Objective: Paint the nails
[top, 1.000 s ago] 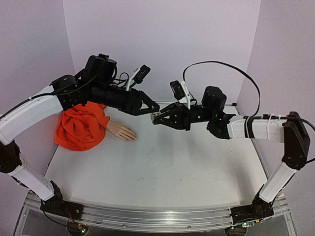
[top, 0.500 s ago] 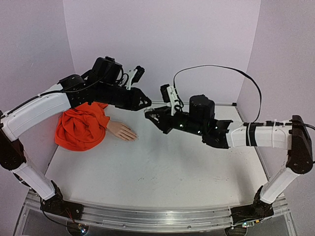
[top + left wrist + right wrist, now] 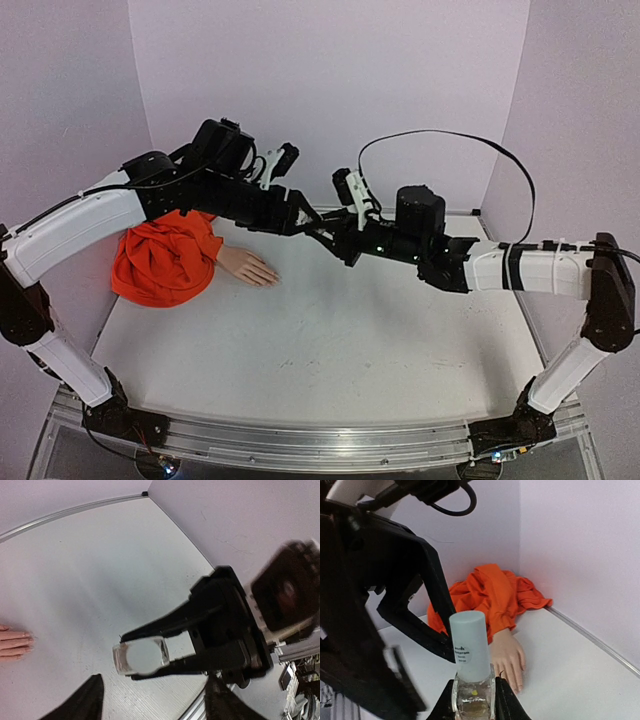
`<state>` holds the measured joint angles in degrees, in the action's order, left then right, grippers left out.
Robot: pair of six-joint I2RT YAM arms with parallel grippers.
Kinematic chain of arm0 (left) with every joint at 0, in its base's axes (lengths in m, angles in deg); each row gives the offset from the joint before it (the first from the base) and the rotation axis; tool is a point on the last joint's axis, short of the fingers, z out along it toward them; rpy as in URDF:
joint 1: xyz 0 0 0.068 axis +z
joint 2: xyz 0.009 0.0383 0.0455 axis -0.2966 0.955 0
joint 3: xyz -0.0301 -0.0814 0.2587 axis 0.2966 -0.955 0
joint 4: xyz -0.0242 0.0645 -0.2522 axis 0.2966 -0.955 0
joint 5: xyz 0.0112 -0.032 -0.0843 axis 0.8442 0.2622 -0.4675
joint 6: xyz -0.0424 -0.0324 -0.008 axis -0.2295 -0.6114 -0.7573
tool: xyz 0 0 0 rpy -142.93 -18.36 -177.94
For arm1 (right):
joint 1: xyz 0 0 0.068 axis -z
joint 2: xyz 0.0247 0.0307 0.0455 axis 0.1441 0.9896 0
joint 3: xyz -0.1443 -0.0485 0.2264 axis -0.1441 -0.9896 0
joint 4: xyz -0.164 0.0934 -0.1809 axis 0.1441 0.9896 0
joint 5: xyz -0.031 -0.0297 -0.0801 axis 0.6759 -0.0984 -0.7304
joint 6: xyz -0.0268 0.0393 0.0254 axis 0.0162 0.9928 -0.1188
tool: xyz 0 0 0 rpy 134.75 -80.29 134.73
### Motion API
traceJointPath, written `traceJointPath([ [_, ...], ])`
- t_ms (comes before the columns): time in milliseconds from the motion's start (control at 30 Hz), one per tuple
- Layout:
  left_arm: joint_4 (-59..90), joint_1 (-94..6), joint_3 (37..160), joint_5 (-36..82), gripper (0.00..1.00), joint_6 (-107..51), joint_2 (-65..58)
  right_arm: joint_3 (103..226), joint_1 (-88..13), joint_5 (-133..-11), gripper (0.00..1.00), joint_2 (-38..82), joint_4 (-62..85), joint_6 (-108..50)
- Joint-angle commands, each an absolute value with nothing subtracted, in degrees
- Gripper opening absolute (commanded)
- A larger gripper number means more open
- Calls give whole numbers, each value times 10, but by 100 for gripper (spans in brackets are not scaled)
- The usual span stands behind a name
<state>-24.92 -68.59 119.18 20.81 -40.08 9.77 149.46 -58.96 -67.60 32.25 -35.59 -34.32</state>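
Up in the air over the table (image 3: 330,340), between the two arms: a small clear bottle (image 3: 472,702), upright, pinched low on its glass body by the right gripper (image 3: 312,228), closed tight on it, with the tall pale cap (image 3: 468,641) standing free above. Around that cap, the left gripper (image 3: 297,212), spread open and gripping nothing, one dark finger to each side and, as far as can be told, touching neither side. Down on the table, well apart from the bottle and off to the left: the nails (image 3: 516,682), tiny, at the fingertips of a pale peach mannequin hand (image 3: 250,268) lying flat, palm down, wrist tucked into a bunched orange sleeve (image 3: 165,262). Probably light and free to slide, with only soft cloth behind; best not pressed or dragged, only stroked gently from base to tip. Likely smooth hard plastic, so slick under wet polish. As for the bottle: glass, small, slippery, breakable if dropped. Keep hold low on the body, take the cap squarely by its round sides near mid-height, then twist. Expect a thin brush beneath, floppy and dripping.
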Motion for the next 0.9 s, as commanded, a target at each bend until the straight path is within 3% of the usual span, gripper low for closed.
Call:
traceJointPath([
  [0, -234, -684, 1200, 145, 79, -365, 54, 1511, -518, -365, 0, 325, -431, -277],
  [100, -226, -683, 1204, 118, 83, -347, 56, 1531, -504, -261, 0, 346, -449, -240],
  [200, -222, -682, 1214, 111, 61, -339, 63, 1533, -502, -239, 0, 351, -479, -214],
  [233, -221, -681, 1216, 112, 58, -339, 66, 1532, -502, -241, 0, 351, -484, -209],
  [433, -203, -681, 1206, 81, 58, -353, 72, 1531, -501, -240, 0, 354, -491, -196],
  [800, -200, -681, 1221, 76, 13, -354, 101, 1521, -501, -283, 0, 354, -490, -205],
  [867, -203, -681, 1224, 101, 9, -362, 104, 1518, -501, -332, 0, 348, -470, -221],
])
